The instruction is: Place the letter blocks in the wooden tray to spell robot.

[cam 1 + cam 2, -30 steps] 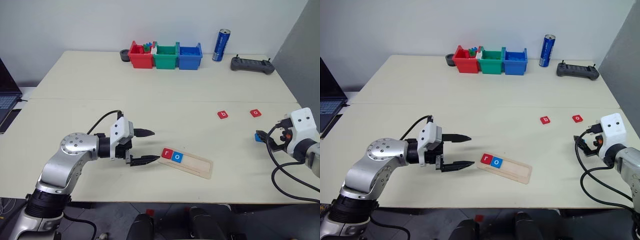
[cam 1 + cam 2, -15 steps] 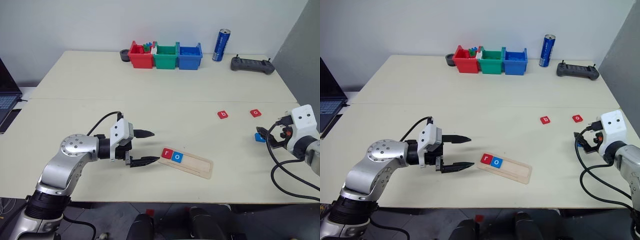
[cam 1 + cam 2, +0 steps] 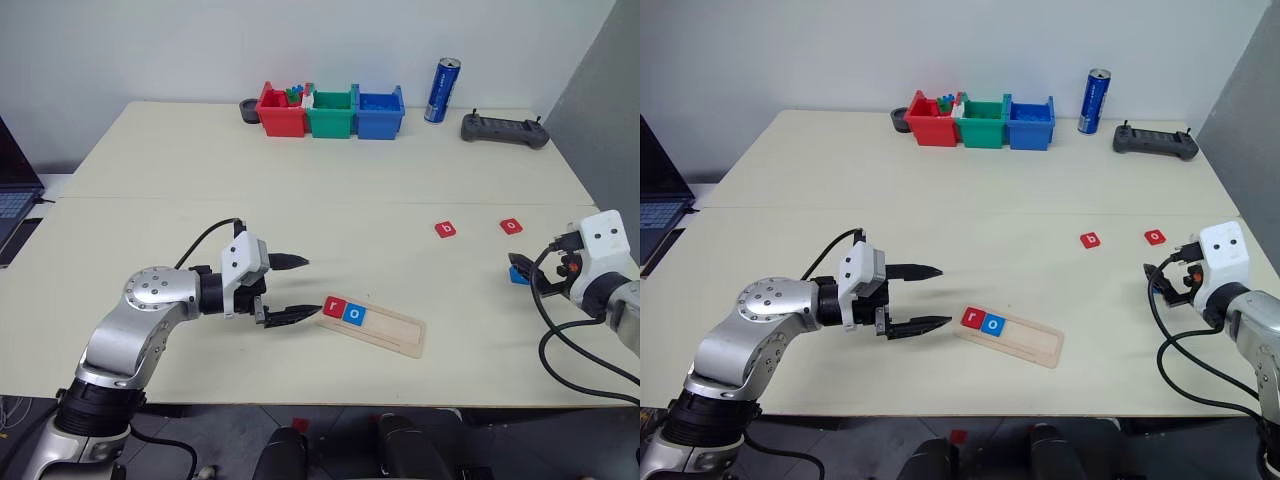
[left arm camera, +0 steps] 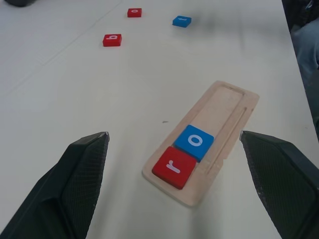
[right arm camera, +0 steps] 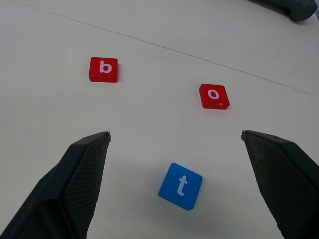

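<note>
The left gripper (image 3: 290, 290) hangs with its fingers spread wide and empty just beside the near end of the wooden tray (image 3: 395, 329), where a red r block (image 4: 174, 167) and a blue o block (image 4: 194, 142) sit side by side in the groove. The right gripper (image 5: 174, 144), equally wide and empty, hovers over the blue t block (image 5: 180, 185), which its arm largely hides in the head views, with the red b block (image 5: 103, 68) and red o block (image 5: 214, 96) loose on the table (image 3: 300, 210) beyond.

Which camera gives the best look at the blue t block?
The right wrist view: the t block lies between the open jaws with its letter readable. The left wrist view shows it as a far blue square, letter unreadable. The eye views show just a blue corner beside the right arm.
</note>
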You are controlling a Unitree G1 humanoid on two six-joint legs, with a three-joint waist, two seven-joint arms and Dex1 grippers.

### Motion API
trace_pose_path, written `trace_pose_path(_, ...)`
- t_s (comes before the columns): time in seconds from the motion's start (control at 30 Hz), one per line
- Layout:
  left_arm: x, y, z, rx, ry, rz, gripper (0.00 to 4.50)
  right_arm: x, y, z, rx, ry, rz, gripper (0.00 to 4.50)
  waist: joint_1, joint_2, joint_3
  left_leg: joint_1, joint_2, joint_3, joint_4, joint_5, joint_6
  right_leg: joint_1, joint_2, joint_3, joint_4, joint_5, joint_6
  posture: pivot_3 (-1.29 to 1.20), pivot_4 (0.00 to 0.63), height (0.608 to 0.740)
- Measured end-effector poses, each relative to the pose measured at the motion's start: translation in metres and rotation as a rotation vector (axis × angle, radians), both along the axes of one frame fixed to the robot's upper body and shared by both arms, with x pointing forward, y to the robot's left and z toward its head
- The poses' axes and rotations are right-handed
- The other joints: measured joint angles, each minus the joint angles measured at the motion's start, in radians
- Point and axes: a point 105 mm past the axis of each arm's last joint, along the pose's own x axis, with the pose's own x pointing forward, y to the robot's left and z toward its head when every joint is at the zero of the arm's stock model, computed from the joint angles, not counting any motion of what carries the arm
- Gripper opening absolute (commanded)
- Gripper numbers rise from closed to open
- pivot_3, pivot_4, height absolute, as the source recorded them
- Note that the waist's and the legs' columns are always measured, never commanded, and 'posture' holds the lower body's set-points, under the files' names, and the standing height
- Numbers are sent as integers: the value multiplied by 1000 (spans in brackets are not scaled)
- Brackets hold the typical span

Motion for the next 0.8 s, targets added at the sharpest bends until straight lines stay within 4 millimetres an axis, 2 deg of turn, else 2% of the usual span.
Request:
trace_pose_path(0.13, 1, 1, -1, 0, 11, 16, 4447, 5, 14, 1, 21, -2, 76, 4500, -3, 0, 0, 0, 0, 0, 0, 0, 0, 0, 0, 0, 0, 0, 0, 0, 150, 740)
trace_pose_path(0.3, 3, 1, 0, -5, 6, 26, 4447, 31, 54, -2, 76, -3, 197, 4500, -20, 0, 0, 0, 0, 0, 0, 0, 0, 0, 0, 0, 0, 1, -1, 0, 150, 740)
trace_pose_path(0.47, -1, 6, -4, -12, 28, 34, 4447, 58, 77, -23, 103, 27, 213, 4500, -21, 0, 0, 0, 0, 0, -1, 0, 0, -1, 0, -1, 0, 1, -2, 0, 150, 740)
trace_pose_path(0.63, -4, 16, -4, 4, 34, 46, 4447, 81, 92, -48, 88, 54, 217, 4500, -22, 1, 1, -1, 0, 0, -1, 0, 0, -2, -1, -1, 0, 1, -2, 0, 150, 740)
trace_pose_path(0.8, -8, 27, -12, 39, 52, 76, 4447, 88, 93, -45, 57, 25, 247, 4500, -21, 2, 1, -1, 0, -1, -1, 0, 0, -2, -1, -1, 0, 1, -2, 0, 150, 740)
